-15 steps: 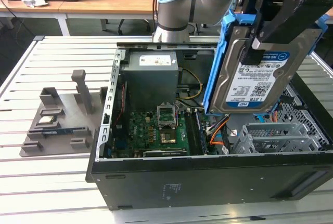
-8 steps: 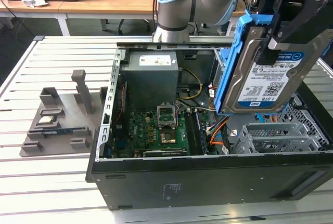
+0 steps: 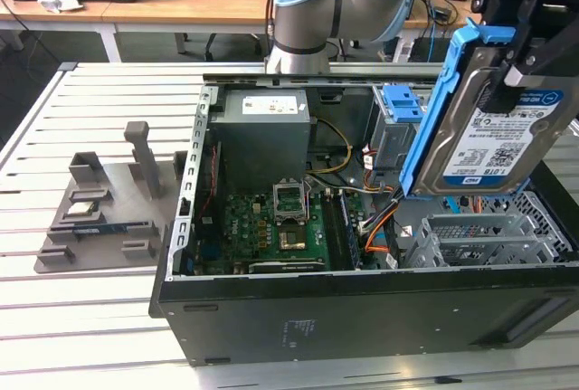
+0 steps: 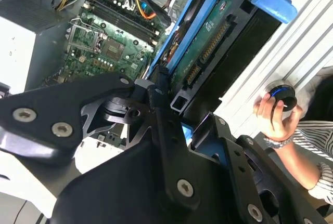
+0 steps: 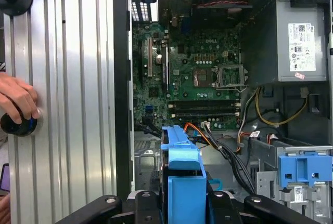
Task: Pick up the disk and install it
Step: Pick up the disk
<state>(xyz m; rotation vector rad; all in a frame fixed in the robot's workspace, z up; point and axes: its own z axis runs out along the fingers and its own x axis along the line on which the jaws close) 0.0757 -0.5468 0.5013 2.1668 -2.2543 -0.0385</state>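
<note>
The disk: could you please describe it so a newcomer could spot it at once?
Find the open black computer case on the slatted table. Over its drive cage, at the exterior view's right, the gripper holds the disk on edge in the air. It is silver with a white-and-blue label inside blue rails, unlike the bare blue bracket nearby.

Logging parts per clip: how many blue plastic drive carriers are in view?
2. One carrier frames the disk held by the gripper above the open case; the other carrier sits atop the grey drive bay inside it. More may be hidden.
</note>
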